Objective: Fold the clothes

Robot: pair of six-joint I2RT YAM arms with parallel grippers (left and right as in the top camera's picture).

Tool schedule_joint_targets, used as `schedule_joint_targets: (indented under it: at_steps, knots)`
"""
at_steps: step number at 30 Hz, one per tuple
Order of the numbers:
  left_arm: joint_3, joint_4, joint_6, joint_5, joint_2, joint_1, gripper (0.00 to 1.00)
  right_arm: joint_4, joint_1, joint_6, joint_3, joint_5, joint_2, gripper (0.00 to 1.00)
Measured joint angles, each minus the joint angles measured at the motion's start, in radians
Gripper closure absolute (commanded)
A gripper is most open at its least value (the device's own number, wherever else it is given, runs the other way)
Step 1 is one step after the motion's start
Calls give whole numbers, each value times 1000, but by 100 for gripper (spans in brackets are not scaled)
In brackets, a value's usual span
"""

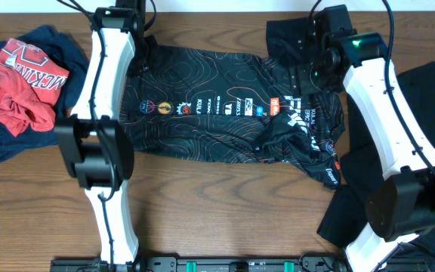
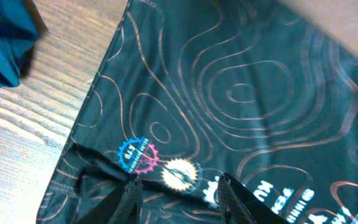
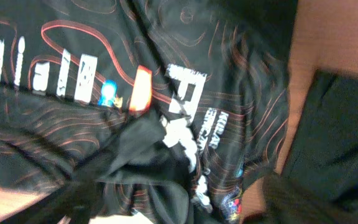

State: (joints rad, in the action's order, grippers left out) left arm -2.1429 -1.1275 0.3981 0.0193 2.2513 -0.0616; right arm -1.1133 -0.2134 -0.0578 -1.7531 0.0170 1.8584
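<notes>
One black jersey (image 1: 217, 98) with thin contour lines lies spread flat across the middle of the table (image 1: 225, 204), nearer the far edge. A row of small coloured logos (image 1: 202, 107) runs along it. Its right end is rumpled and bunched, with white lettering twisted in the folds. At the left edge a red shirt (image 1: 17, 87) with white letters sits crumpled on top of a navy garment (image 1: 10, 136). A plain black garment (image 1: 429, 91) lies by the right edge and runs down toward the near right corner, just beside the jersey's rumpled end.

The left tool (image 2: 179, 183) hangs over the jersey's left part, its two fingers (image 2: 131, 196) spread apart with nothing between them. A blue-and-pink gear logo and a yellow one show just ahead of the fingertips. In the overhead view the white left arm (image 1: 104, 68) crosses the jersey's left end. The right tool (image 1: 308, 75) sits above the jersey's far right part, close to the bunched cloth. Its fingers are dark blurs against dark fabric in the right wrist view, but they are spread wide apart.
</notes>
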Motion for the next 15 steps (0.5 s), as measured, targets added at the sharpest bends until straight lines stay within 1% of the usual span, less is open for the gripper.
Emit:
schedule_joint_targets:
  at_steps: [4,8,9,11,12,13,15]
  knots:
    - [-54,3,-8,0,48,17,55,56,2,1,0,23,6,12]
    - [-84,49,-10,1,49,37,54,53,3,2,0,36,36,14]
    - [-89,60,-10,1,49,42,54,50,3,2,0,37,44,16]
    - [-90,68,-10,1,49,52,54,38,2,6,0,40,61,27]
    - [-90,71,-10,0,49,55,53,33,2,10,0,41,68,28]
    - [-90,76,-10,0,49,60,53,31,2,8,0,43,71,28]
    - [-90,80,-10,0,50,64,52,29,2,6,0,44,72,18]
